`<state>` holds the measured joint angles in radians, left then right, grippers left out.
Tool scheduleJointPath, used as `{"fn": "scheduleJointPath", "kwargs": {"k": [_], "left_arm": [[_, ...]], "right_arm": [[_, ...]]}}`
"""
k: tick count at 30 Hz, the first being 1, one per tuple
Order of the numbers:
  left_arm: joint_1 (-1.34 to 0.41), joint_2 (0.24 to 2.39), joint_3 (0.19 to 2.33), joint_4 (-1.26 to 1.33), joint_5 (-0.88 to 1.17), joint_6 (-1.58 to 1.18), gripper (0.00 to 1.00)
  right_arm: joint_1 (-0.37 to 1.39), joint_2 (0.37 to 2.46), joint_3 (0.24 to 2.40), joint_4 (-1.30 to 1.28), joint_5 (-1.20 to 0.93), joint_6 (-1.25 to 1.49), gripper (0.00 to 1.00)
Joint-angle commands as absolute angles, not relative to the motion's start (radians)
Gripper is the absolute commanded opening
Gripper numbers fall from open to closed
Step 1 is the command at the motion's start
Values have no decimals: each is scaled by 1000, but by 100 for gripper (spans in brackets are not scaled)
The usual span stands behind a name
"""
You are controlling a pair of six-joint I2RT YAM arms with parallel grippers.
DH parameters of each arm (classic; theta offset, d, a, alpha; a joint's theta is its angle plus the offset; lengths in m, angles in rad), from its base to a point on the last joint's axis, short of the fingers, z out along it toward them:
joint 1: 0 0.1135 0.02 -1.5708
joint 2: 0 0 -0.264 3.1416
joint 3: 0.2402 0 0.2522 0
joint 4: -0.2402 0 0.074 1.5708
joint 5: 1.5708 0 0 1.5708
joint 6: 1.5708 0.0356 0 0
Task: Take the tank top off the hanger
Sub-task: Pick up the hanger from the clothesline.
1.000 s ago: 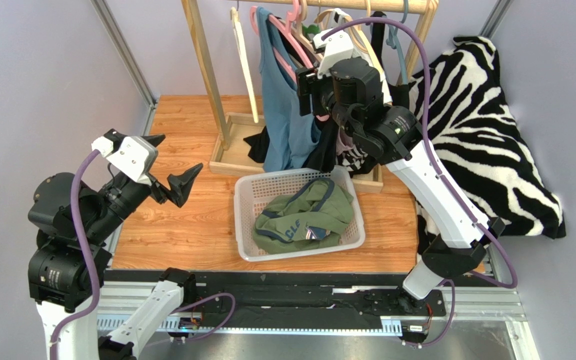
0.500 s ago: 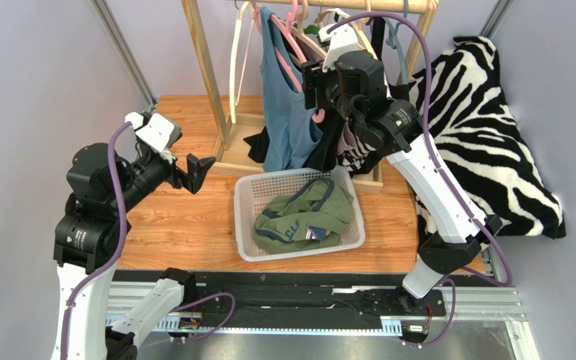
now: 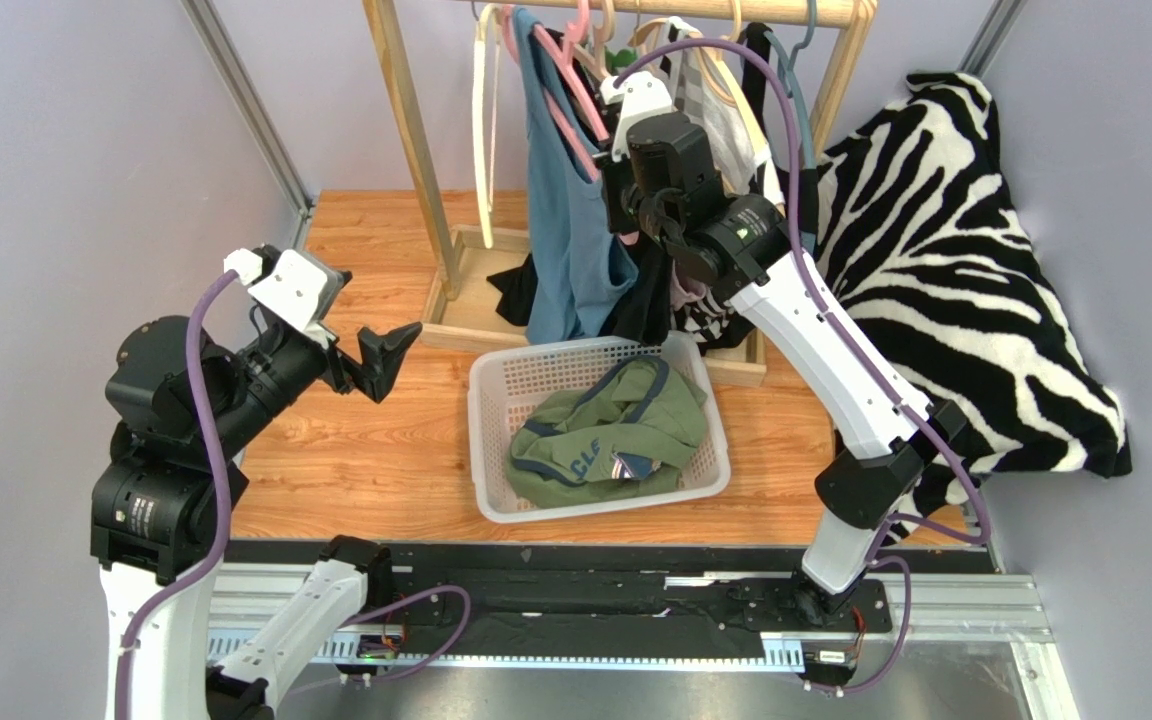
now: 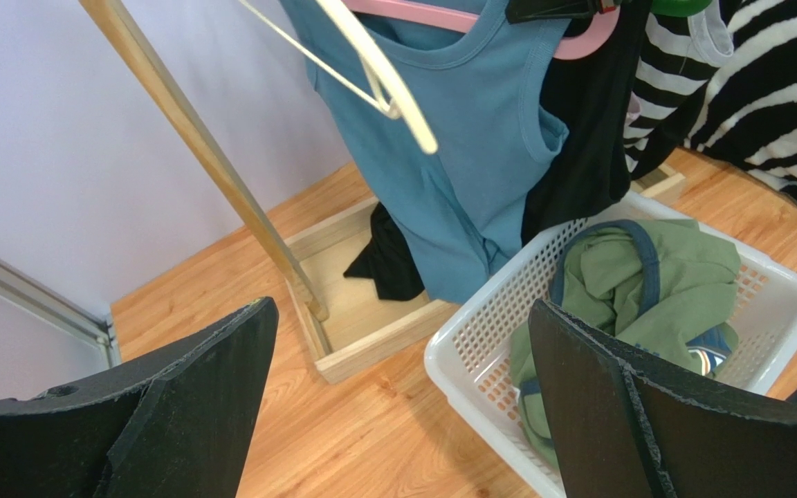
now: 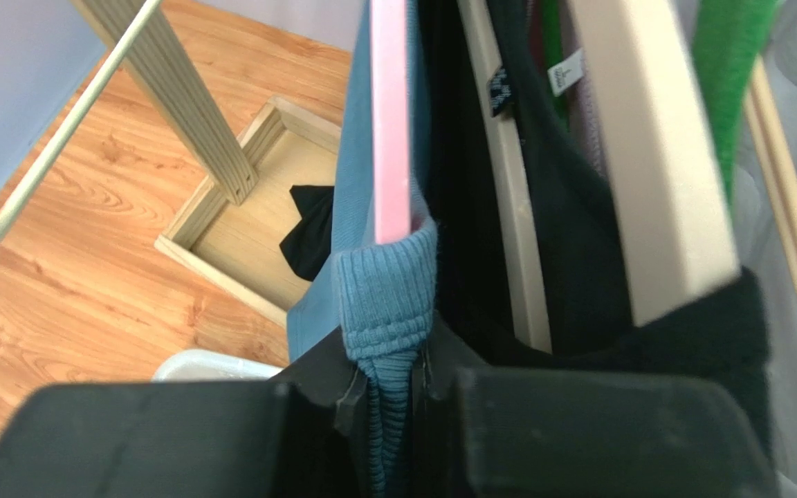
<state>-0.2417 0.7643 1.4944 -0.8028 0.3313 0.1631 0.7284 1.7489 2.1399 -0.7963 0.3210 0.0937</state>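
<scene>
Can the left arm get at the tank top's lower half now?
Probably yes: the open left gripper faces the tank top with nothing between; the cream hanger crosses only its chest.

Nothing is reading clearly from where I'm standing. A small white sewn-in label [image 5: 564, 71] is showing on the black knit garment [image 5: 569, 218] just beyond the right gripper [image 5: 390, 399], its print too tiny. Dark blue print on the olive-green top [image 3: 605, 428] below is blurring too.

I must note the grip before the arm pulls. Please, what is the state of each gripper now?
Left gripper: open, holding nothing.
Right gripper: closed on the strap of the blue tank top.
</scene>
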Motion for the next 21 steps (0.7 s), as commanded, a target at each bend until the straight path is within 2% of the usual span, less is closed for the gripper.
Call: {"fn": "scheduleJointPath", "kwargs": {"k": [1, 13, 21], "left_arm": [[-239, 744, 1486, -776, 327, 173, 99], [-239, 738, 1496, -781, 330, 175, 99], [-239, 733, 1488, -782, 334, 173, 99]], "right_arm": [[715, 1720, 2157, -773, 373, 94, 0], [505, 1514, 1908, -746, 342, 181, 0], [524, 1514, 1952, -719, 259, 147, 0]]}}
